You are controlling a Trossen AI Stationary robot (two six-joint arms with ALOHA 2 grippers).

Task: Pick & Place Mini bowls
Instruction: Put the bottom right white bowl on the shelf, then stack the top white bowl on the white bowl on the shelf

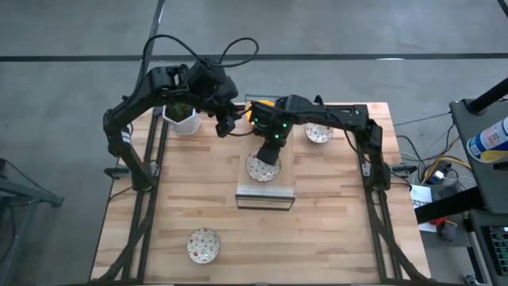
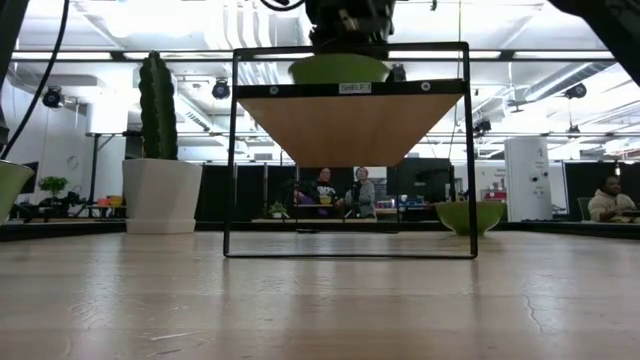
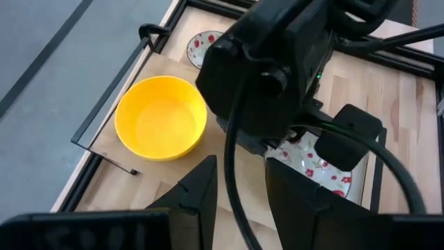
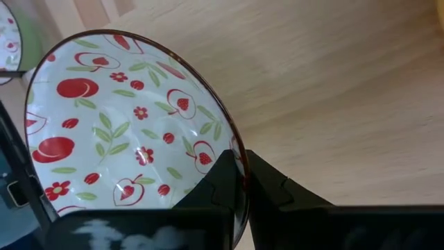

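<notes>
My right gripper (image 1: 267, 157) is shut on a white mini bowl with a red speckled pattern (image 1: 259, 168), over the top board of a black-framed rack (image 1: 266, 193). A yellow mini bowl (image 3: 161, 125) sits on the pale board just beyond it, mostly hidden by the arm in the high view. Two more patterned bowls rest on the table, one far right (image 1: 318, 133) and one near left (image 1: 203, 245). My left gripper (image 1: 225, 121) hangs open beside the cactus pot (image 1: 183, 119), touching nothing. My right gripper pinches the patterned bowl's rim (image 4: 232, 149), one finger inside the bowl and one finger (image 4: 277, 191) outside its wall. The fingers come slanting down from the table's far side. The bowl is upright at the rack's top board (image 2: 350, 88); whether it rests there I cannot tell.
The rack (image 2: 350, 150) stands mid-table with open space under its board. The white cactus pot (image 2: 160, 190) stands far left. Black frame rails (image 1: 373, 167) run along both table sides. People sit in the room beyond the table.
</notes>
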